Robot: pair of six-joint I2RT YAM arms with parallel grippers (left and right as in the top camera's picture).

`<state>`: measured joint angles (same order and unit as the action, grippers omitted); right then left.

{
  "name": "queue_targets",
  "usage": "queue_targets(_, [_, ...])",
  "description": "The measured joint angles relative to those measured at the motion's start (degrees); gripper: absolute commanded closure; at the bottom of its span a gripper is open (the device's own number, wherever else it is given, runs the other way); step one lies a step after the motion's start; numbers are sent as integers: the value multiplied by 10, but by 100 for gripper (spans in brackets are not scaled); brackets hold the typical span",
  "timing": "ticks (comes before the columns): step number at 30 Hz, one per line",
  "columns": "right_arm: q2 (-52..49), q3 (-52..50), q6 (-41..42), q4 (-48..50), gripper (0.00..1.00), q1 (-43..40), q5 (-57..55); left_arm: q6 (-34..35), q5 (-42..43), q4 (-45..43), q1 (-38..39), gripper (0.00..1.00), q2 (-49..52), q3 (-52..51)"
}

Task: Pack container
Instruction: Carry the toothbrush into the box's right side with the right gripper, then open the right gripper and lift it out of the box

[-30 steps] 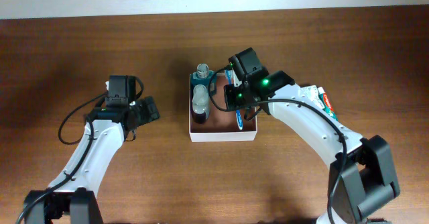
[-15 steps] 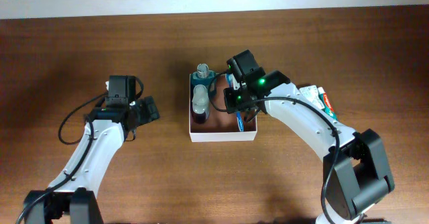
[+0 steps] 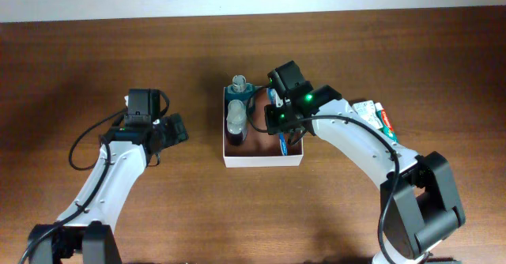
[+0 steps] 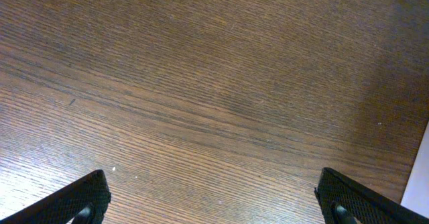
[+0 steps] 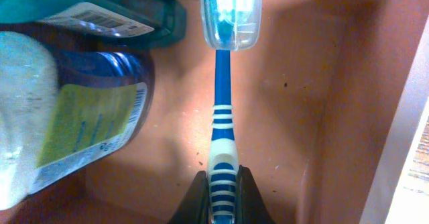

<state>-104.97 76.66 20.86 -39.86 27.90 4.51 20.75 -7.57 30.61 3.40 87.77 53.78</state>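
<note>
Right gripper (image 5: 222, 187): my jaws are clamped on the middle of the toothbrush (image 5: 222, 110), pinching the handle from both sides so it runs straight out ahead of my fingers.
Toothbrush: blue and white, with a clear cap over the head. I hold it by the middle so the capped head goes in first and my fingers are clear of the walls.
Container (image 3: 263, 161): it sits at the middle of the table (image 3: 79, 58), between my two arms, with thin white walls around a reddish-brown floor. My right gripper is down over its right half.
Already inside: a blue bottle (image 5: 80, 123) with a yellow-green label lies along the left side, and a teal bottle (image 5: 100, 9) lies at the far left corner. They fill the left, which is why I bring the brush over the bare strip by the right wall.
Brush contact: I cannot tell whether the brush touches the floor or hangs just above it.
Left gripper (image 4: 214, 197): my fingers are spread wide with nothing between them, over bare wood well to the left of the container. I judge it is parked there to leave the box free for the other arm.
Outside the box: a small white packet (image 3: 376, 115) with green and red print lies on the table beside my right arm. I judge it is yet to be packed.
Next: lay the brush flat, then let go. The risk I see is the capped head leaning on the far wall.
</note>
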Motion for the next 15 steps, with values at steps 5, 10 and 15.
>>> queue_targets(5, [0,-3,2,3,94,0,0,0,0,0,0,1,0,0])
queue_targets(10, [0,-4,2,5,84,0,0,0,0,0,0,1,0,0])
queue_targets(15, [0,-4,3,5,78,0,0,0,0,0,0,0,0,0])
